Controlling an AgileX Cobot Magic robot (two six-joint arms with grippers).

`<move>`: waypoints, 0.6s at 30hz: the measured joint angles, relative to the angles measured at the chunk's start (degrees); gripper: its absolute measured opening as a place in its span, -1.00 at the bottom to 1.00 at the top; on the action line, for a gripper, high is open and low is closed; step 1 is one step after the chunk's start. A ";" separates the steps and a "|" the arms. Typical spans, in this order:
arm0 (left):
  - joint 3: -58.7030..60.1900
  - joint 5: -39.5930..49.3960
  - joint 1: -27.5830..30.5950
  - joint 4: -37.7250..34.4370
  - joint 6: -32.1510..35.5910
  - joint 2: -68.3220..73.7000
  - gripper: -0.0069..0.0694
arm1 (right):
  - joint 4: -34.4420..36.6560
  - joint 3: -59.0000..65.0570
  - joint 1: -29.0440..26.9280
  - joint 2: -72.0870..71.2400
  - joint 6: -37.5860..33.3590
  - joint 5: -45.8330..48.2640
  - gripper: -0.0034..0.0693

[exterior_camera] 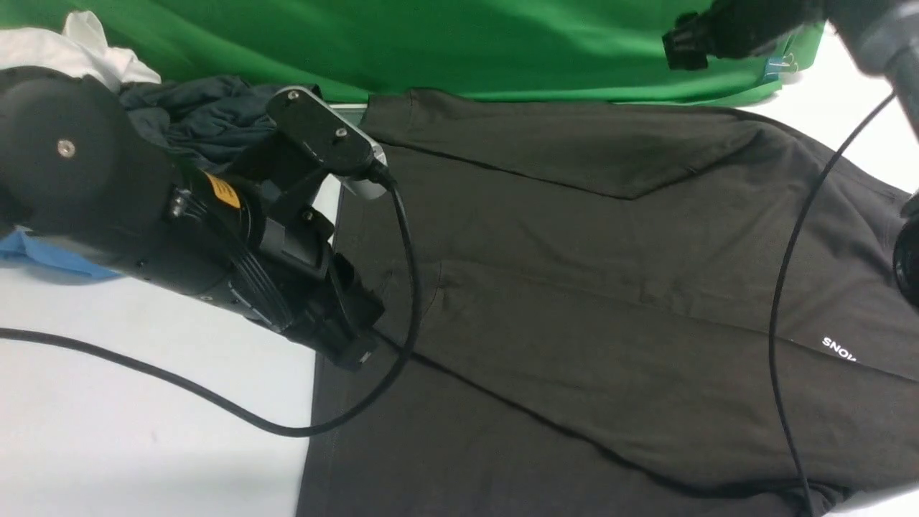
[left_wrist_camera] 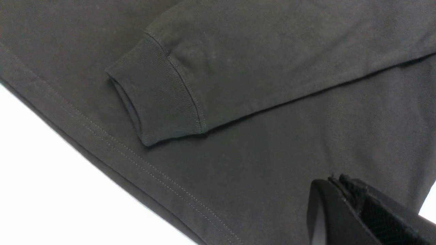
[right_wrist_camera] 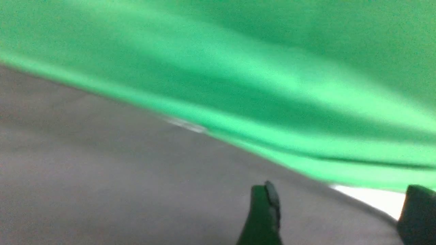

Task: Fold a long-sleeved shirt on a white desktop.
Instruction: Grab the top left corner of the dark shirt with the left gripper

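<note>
Long-sleeved shirt lies flat on the white surface, stretched left to right, hem at the left, white print at the right. It is dark, soft, with both sleeves laid over its body. The left arm is nearer: its jaws are pressed together, empty, high over the hem beside a cuff. Far back, the right jaws are wide apart and empty (that view is blurry), near the green cloth.
</note>
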 joint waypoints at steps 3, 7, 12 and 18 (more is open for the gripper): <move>0.17 -0.17 0.00 -0.20 0.39 0.00 -0.77 | 0.00 0.00 -1.13 2.12 0.13 -3.21 0.54; 0.23 -0.17 0.00 -0.27 0.49 0.00 -0.77 | -0.06 0.00 -2.38 3.66 0.19 -5.49 0.54; 0.23 -0.23 0.00 -0.27 0.62 0.00 -0.77 | 0.36 0.00 -3.89 6.60 0.19 -6.76 0.54; 0.23 -0.42 0.00 -0.27 0.69 0.00 -0.77 | 1.38 0.00 -4.42 9.16 -0.53 -7.06 0.54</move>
